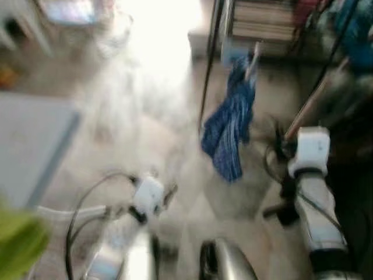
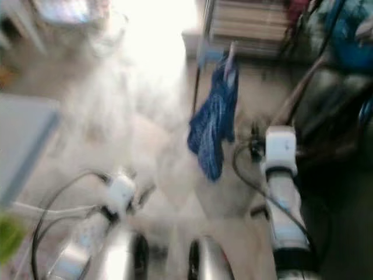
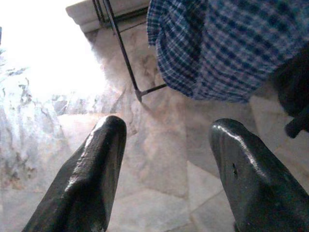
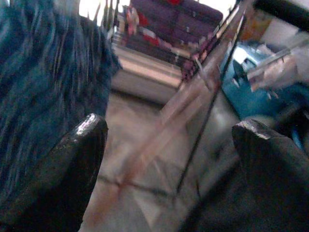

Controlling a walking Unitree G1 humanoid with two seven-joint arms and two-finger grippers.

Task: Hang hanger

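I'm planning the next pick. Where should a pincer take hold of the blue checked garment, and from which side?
Probably at the top, where the blue checked garment narrows to the pale hanger neck it hangs from; the cloth below is loose and would slip. The right pincer, open with the cloth beside it, looks best placed, coming level from the robot's side. Blur hides the hook's shape.

A pale marbled stone-tile floor [image 3: 159, 159] is seen, washed out by strong glare in one area. The foot of a thin black metal rack [image 3: 140, 93] is planted on it. A grey flat table top is at the robot's left.
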